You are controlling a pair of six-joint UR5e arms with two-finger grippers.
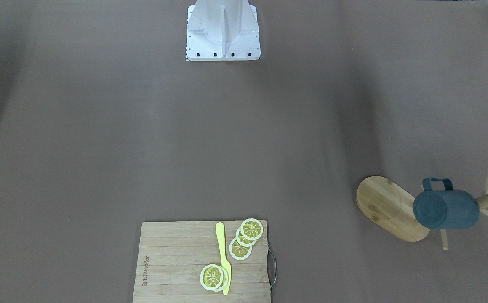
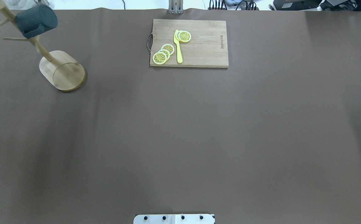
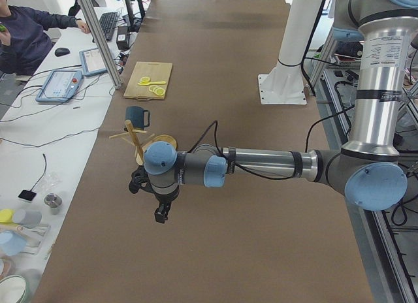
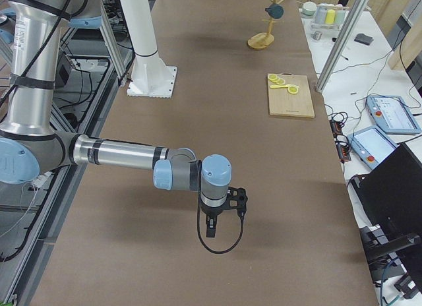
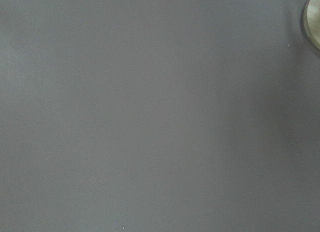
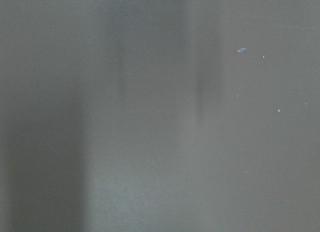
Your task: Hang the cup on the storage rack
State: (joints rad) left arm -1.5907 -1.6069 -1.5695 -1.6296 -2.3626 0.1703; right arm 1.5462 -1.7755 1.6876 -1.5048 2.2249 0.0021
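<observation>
The dark blue-grey cup [image 1: 446, 209] hangs by its handle on a peg of the bamboo storage rack [image 1: 389, 208], lying sideways with its base facing out. Both stand at the table's far left in the overhead view: cup [image 2: 36, 20], rack [image 2: 62, 71]. My left gripper [image 3: 160, 215] shows only in the exterior left view, held above the table short of the rack, apart from the cup. My right gripper [image 4: 210, 230] shows only in the exterior right view, far from the rack. I cannot tell whether either gripper is open or shut.
A wooden cutting board [image 2: 189, 43] with lemon slices [image 2: 163, 53] and a yellow knife [image 2: 178, 46] lies at the far middle. The robot's white base [image 1: 222, 31] stands at the near edge. The left wrist view shows brown cover and a sliver of the rack base [image 5: 314, 22].
</observation>
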